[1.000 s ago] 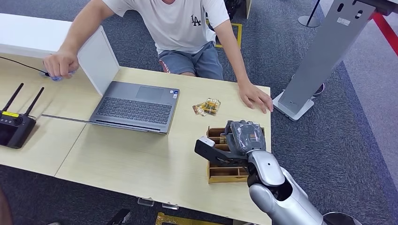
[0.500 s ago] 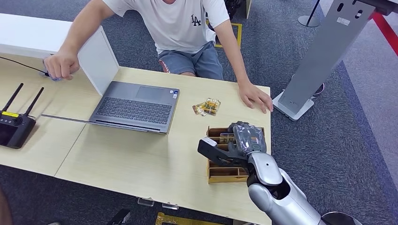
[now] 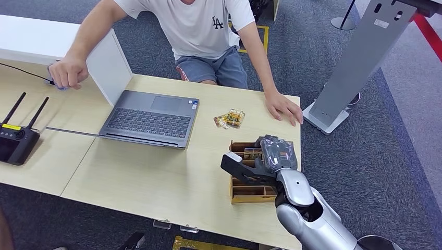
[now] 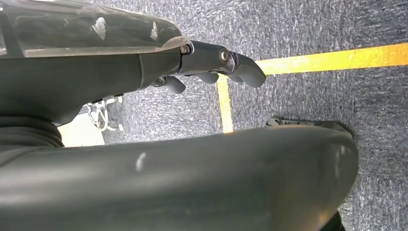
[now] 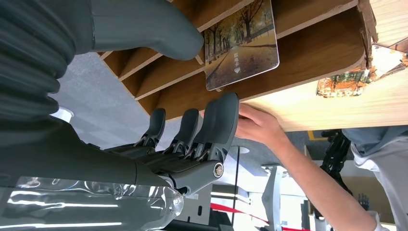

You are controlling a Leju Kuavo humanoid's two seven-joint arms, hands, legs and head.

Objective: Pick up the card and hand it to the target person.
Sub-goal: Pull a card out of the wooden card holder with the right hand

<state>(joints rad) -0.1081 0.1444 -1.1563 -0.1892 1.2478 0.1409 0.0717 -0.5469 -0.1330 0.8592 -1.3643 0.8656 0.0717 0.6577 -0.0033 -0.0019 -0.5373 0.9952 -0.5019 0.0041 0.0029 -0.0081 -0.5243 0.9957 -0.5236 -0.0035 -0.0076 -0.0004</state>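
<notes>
A card [image 5: 240, 41] printed with an autumn tree avenue stands in a slot of the wooden card holder [image 3: 250, 194] near the table's right edge; the same card [image 3: 253, 153] peeks out beside my hand in the head view. My right hand [image 3: 272, 155] hovers over the holder with fingers spread and holds nothing. Its thumb [image 5: 144, 26] lies close beside the card, and its fingers [image 5: 211, 125] are outside the holder's wall. The person [image 3: 200, 26] sits across the table, one hand [image 3: 284, 108] flat on it. My left hand [image 4: 216, 67] hangs over the carpet, holding nothing.
Several loose cards [image 3: 230, 119] lie on the table beyond the holder. An open laptop [image 3: 148, 115] sits mid-table and a black antenna unit [image 3: 15, 141] at the left. A grey stand [image 3: 354, 67] rises beside the table on the right.
My right hand has shifted slightly to the right over the holder. The person's hand at the far left moved a little.
</notes>
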